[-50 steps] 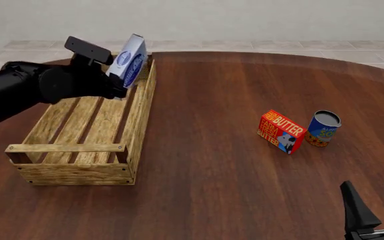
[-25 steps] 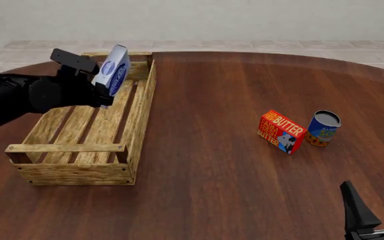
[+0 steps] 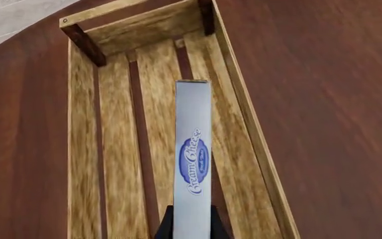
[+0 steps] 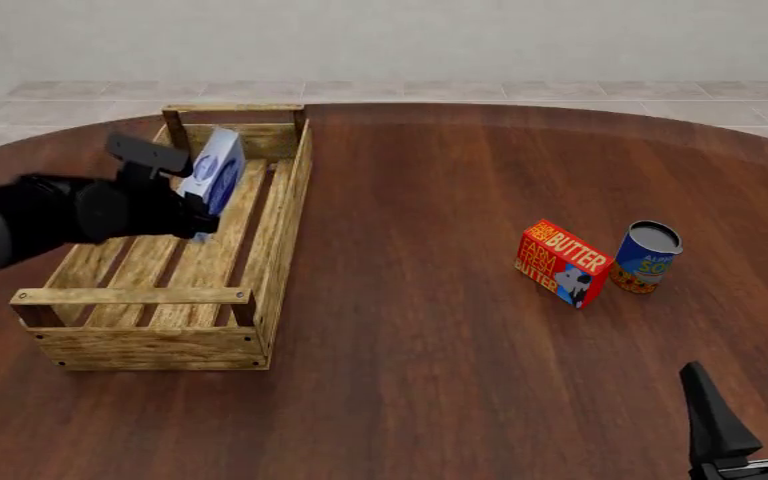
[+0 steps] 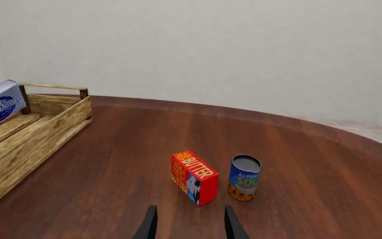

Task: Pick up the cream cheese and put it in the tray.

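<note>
The left gripper (image 4: 195,205) clamps the cream cheese (image 4: 212,171), a flat pale box on edge, over the slatted wooden tray (image 4: 276,250), seemingly clear of its floor and side rails. The right gripper (image 4: 754,400) rests spread apart at the near edge of the round dark wood table (image 4: 424,330), well away from the butter box (image 4: 562,262) and can (image 4: 646,257).

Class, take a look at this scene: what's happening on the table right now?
The left gripper holds the cream cheese on edge over the tray, inside its far half, not yet released. The right gripper waits with jaws open at the near right. A butter box and a can stand together, untouched.
</note>
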You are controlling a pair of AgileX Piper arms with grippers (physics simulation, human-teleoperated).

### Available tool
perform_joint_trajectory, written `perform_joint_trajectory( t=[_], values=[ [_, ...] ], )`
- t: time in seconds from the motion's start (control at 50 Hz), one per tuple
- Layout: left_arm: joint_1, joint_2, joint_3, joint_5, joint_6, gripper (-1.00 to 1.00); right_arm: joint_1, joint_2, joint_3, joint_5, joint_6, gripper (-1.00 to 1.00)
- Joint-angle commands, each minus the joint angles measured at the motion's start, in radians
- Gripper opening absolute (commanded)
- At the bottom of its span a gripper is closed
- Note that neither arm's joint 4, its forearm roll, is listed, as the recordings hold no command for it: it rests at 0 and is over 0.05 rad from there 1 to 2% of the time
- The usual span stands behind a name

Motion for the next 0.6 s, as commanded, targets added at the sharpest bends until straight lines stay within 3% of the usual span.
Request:
perform_joint_trajectory(
  t=[0.02,0.6],
  values=[
    [0.026,0.053,0.007,-0.037,0.006,-1.0,0.0,0.0,0.0,0.0,-0.001,1.0],
    [0.066,0.159,0.002,-0.082,0.0,-1.0,0.003,0.0,0.0,0.002,-0.003,1.0]
  ],
)
